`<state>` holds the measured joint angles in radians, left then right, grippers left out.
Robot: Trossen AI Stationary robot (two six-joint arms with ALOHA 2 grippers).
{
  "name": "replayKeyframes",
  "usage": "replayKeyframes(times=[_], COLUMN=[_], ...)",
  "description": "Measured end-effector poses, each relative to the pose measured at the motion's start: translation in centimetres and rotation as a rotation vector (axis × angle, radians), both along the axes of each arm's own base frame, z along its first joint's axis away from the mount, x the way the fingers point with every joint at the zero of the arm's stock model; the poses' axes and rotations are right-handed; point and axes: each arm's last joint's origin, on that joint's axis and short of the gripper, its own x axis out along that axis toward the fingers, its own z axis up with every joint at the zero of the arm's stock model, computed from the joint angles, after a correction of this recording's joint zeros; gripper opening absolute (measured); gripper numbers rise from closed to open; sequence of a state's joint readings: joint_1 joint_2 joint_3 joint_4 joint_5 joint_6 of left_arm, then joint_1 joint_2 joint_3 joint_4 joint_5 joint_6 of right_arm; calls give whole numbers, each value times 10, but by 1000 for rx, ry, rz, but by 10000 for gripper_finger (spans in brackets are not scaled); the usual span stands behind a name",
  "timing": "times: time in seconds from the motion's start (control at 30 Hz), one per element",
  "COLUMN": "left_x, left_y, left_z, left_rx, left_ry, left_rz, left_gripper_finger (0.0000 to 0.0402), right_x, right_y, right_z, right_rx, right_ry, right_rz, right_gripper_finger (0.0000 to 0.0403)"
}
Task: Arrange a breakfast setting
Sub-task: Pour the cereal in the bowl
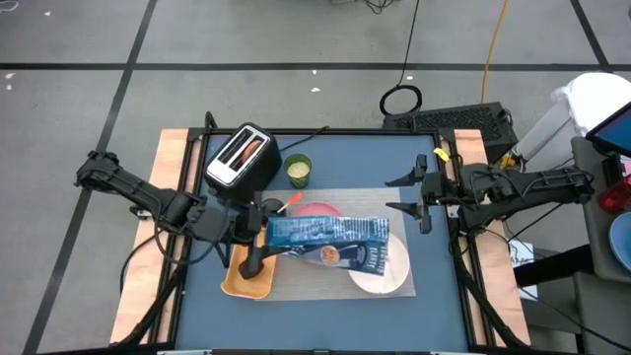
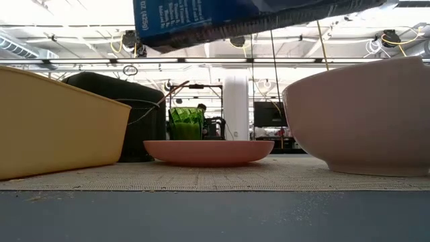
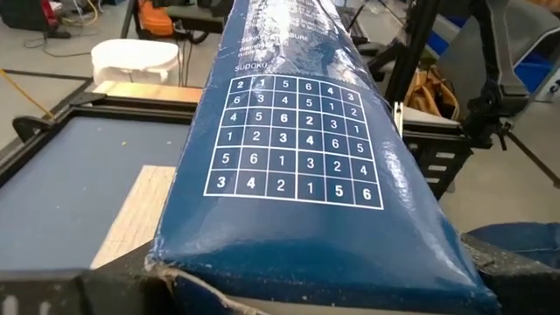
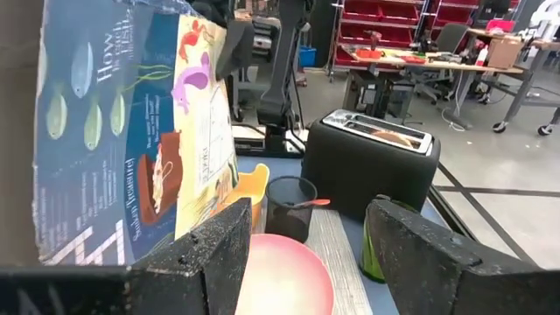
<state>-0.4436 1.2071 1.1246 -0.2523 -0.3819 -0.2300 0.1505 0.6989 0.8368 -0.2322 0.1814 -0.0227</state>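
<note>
A long blue printed box (image 1: 330, 243) hangs level above the grey mat (image 1: 325, 281), over the pink plate (image 1: 317, 210) and the white bowl (image 1: 386, 272). My left gripper (image 1: 262, 234) is shut on the box's left end. In the low view the box (image 2: 235, 17) is well above the plate (image 2: 208, 149) and the bowl (image 2: 363, 111), which both rest on the mat (image 2: 201, 176). My right gripper (image 1: 420, 193) is open in the air by the table's right side, facing the box (image 4: 131, 131) without touching it. My left gripper holds the box by its end nearest the arm (image 3: 289, 284), that end sitting between the two fingers (image 3: 87, 289). The fingers come in about level from the table's left and lie along the box. The box reaches out rightward, lifted clear and slightly tilted.
A black-and-silver toaster (image 1: 240, 158) stands at the far left, with a green cup (image 1: 298, 171) beside it. A dark cup with an orange-handled utensil (image 4: 290, 208) stands by the plate. A yellow tray (image 1: 246, 278) lies at the mat's left end.
</note>
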Motion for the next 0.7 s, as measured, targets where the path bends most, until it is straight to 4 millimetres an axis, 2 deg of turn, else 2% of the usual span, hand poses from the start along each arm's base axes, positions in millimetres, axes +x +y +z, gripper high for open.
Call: replayKeyframes(times=[0.3, 0.53, 0.7], left_x=[24, 45, 47], left_y=[0, 2, 7], left_z=[19, 14, 19], left_rx=[64, 91, 96], left_ry=[90, 197, 207], left_rz=[-10, -9, 10], left_gripper_finger=[267, 267, 267], right_x=[-7, -13, -13], right_y=[-1, -2, -2], right_z=[-9, -17, -19], right_rx=[-11, -19, -21], right_ry=[100, 197, 210], right_rz=[-1, -3, -4], right_gripper_finger=[222, 222, 222])
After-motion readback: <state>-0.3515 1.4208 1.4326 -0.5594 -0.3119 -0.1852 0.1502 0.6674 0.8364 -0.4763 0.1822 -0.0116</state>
